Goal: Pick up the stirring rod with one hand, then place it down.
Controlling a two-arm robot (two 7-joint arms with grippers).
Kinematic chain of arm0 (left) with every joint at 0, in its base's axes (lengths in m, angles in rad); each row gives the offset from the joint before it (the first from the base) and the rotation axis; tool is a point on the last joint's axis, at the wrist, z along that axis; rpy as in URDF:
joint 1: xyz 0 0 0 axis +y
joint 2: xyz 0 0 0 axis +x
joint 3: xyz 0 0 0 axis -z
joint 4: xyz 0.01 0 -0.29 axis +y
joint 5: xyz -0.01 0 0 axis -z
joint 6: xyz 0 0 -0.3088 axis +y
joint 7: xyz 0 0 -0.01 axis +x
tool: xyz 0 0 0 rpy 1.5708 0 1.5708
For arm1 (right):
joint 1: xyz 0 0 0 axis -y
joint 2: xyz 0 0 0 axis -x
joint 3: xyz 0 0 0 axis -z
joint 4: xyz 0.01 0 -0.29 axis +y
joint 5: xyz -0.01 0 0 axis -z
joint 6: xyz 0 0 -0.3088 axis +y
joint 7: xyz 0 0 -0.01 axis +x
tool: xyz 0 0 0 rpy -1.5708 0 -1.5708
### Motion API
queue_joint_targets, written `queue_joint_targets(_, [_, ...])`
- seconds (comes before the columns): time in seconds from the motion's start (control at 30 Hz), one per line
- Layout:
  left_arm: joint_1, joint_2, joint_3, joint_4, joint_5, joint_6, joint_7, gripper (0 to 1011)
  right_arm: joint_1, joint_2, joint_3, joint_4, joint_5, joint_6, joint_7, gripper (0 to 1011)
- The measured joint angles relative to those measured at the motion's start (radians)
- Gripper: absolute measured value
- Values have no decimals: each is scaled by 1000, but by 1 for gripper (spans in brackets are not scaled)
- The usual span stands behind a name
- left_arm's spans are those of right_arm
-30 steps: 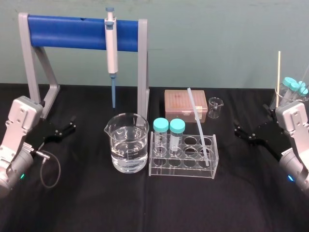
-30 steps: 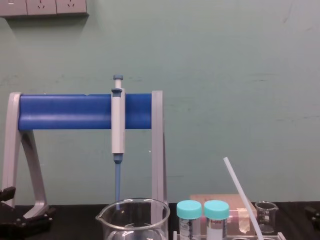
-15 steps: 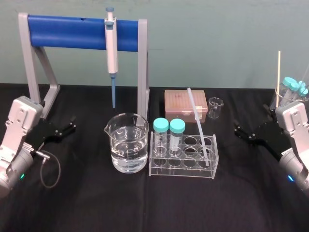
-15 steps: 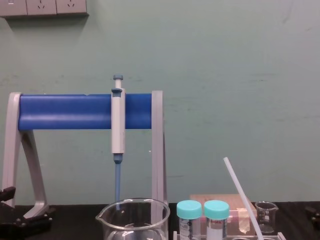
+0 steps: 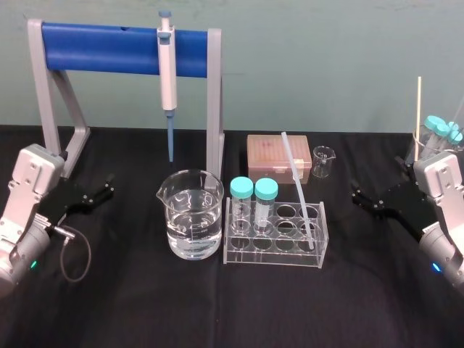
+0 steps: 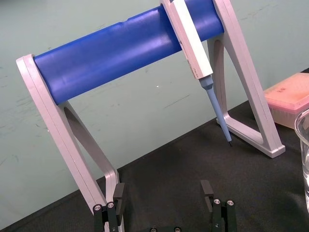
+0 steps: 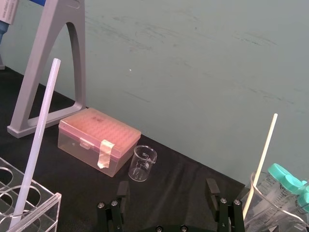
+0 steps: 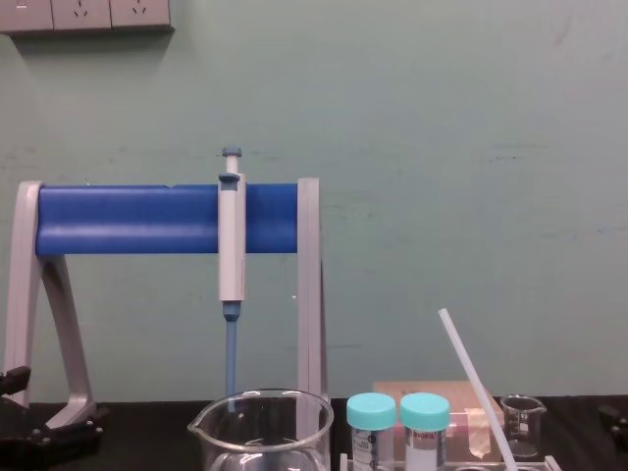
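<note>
Print on the 2 teal-capped vials (image 5: pixel 253 191) is too small to read, fyi. The stirring rod (image 5: pixel 297 185) stands tilted in the right end of the clear rack (image 5: pixel 274 254), with its top leaning back toward the pink tip box (image 5: pixel 272 156). The vials fill the rack's left end, with the water beaker (image 5: pixel 191 217) just beside it. The pipette (image 5: pixel 167 69) hangs on the blue stand (image 5: pixel 101 48). The left gripper (image 5: pixel 110 185) and right gripper (image 5: pixel 357 196) sit low over the black counter (image 5: pixel 217 304), well apart from the rack, both with fingers spread.
</note>
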Motion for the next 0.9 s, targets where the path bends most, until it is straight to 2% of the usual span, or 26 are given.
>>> queue_joint_targets(0.63, [0,0,0,0,0,0,0,1000,0,0,1,0,0,0,1,1003])
queue_joint_targets(0.8, [0,0,0,0,0,0,0,1000,-1,-3,21,-2,21,12,29,1003])
queue_joint_targets(0.9, [0,0,0,0,0,0,0,1000,7,-5,44,-22,73,46,87,1003])
